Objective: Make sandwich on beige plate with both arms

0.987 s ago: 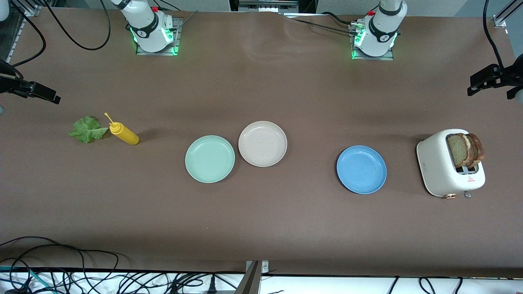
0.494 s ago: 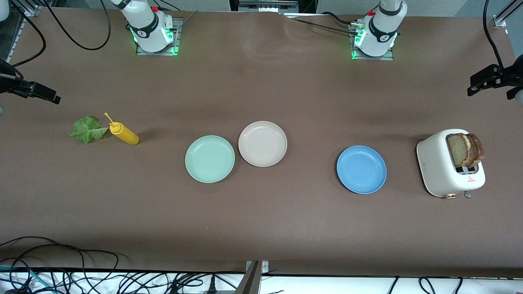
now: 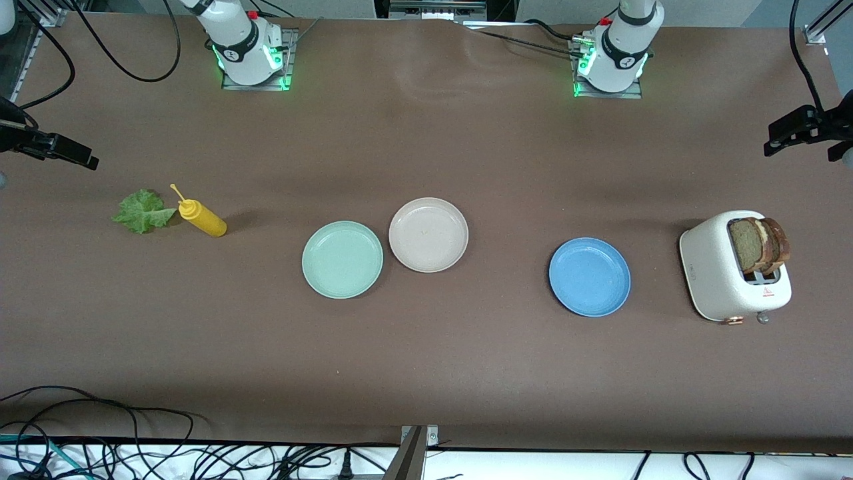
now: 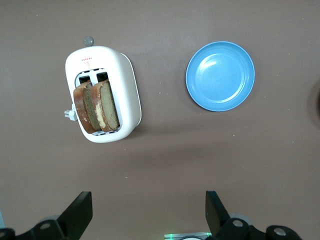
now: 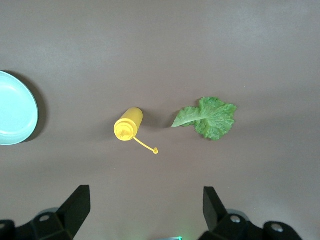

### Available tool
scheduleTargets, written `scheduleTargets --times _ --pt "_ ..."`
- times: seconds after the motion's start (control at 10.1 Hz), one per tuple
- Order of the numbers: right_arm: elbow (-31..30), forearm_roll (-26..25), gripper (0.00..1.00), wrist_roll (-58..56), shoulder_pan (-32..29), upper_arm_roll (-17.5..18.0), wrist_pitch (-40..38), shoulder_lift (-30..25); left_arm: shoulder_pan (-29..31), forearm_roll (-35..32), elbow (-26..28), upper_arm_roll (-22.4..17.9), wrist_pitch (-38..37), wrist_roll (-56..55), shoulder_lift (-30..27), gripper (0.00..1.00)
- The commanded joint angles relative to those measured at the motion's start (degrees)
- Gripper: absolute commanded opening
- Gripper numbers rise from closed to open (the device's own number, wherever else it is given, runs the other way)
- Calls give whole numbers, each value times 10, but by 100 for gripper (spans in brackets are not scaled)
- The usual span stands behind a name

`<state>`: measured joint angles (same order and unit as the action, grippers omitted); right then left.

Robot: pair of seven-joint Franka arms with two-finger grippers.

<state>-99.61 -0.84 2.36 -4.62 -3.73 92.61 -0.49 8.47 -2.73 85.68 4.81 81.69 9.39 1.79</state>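
The beige plate (image 3: 428, 235) lies bare at the table's middle. Two brown-crusted bread slices (image 3: 760, 243) stand in a white toaster (image 3: 713, 270) at the left arm's end; they also show in the left wrist view (image 4: 97, 106). A green lettuce leaf (image 3: 142, 211) lies at the right arm's end and shows in the right wrist view (image 5: 210, 116). My left gripper (image 4: 149, 202) is open and empty, high over bare table between its base and the toaster. My right gripper (image 5: 146, 197) is open and empty, high over bare table between its base and the lettuce.
A mint-green plate (image 3: 342, 259) lies just beside the beige plate on the side nearer the lettuce. A blue plate (image 3: 590, 277) lies between the beige plate and the toaster. A yellow squeeze bottle (image 3: 203, 219) lies next to the lettuce. Cables run along the near table edge.
Nothing on the table has moved. Both arms hold almost still, with only a very slight shift.
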Motion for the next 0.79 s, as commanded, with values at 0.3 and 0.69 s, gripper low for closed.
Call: scheduleTargets --times 0.3,0.69 --pt "20 3 100 1 -3 0 -13 7 -6 -10 -17 12 -28 0 5 100" --pt "20 3 100 2 -1 0 -13 7 -6 -10 -17 11 -28 0 5 100"
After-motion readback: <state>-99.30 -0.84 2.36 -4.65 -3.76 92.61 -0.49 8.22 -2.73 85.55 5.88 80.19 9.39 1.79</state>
